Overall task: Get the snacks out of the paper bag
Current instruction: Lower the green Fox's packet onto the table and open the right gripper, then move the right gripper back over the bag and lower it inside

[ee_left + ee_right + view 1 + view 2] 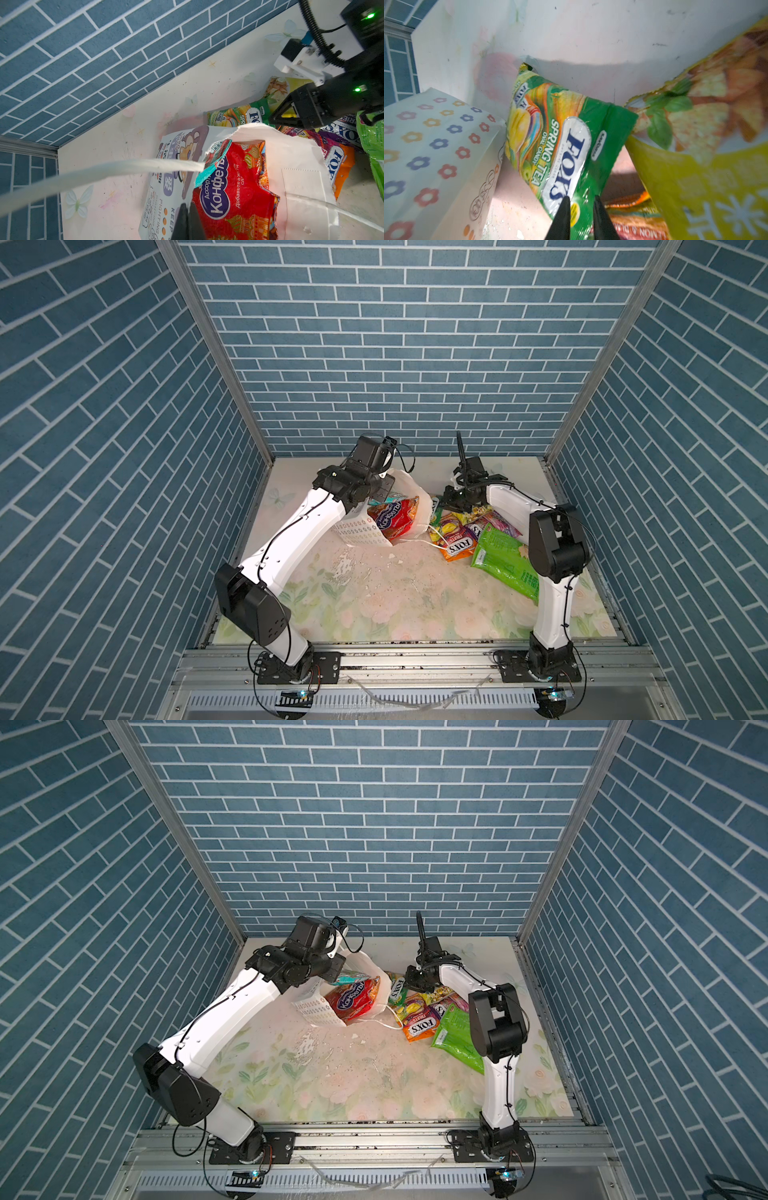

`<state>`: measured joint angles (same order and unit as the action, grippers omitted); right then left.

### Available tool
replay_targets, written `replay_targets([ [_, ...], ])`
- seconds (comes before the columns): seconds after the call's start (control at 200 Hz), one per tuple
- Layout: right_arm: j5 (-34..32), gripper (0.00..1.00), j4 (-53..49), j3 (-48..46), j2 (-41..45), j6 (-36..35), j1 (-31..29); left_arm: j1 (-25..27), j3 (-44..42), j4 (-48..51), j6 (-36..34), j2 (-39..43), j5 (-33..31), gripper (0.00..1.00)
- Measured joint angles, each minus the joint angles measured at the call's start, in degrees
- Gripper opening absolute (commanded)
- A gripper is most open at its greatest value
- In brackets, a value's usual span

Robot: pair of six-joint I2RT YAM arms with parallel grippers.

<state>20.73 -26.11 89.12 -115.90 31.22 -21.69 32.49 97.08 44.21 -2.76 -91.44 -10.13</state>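
Left wrist view, item: large red packet point(234, 187), glossy crinkled film, lodged in the mouth of the paper bag point(301, 166) held mouth-up over the worktop point(395, 593), teal packet point(200, 178) edge beside it; left gripper point(187, 218) closed, apparently pinching the bag's rim. Judged light, soft, slippery on the flat faces, contents likely crushable; best taken by the crimped end seam lying inside the rim. Elsewhere, right gripper point(580, 207) slightly parted over the green FOX'S packet point(571, 128), out beside the bag among other packets.
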Motion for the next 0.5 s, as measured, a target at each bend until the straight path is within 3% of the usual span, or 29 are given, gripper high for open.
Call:
replay_targets([
  [0.5,3.6,0.22,9.1,-13.4,29.2,2.0,0.0,1.5,0.3,-0.2,1.4,-0.6,0.8,0.00],
])
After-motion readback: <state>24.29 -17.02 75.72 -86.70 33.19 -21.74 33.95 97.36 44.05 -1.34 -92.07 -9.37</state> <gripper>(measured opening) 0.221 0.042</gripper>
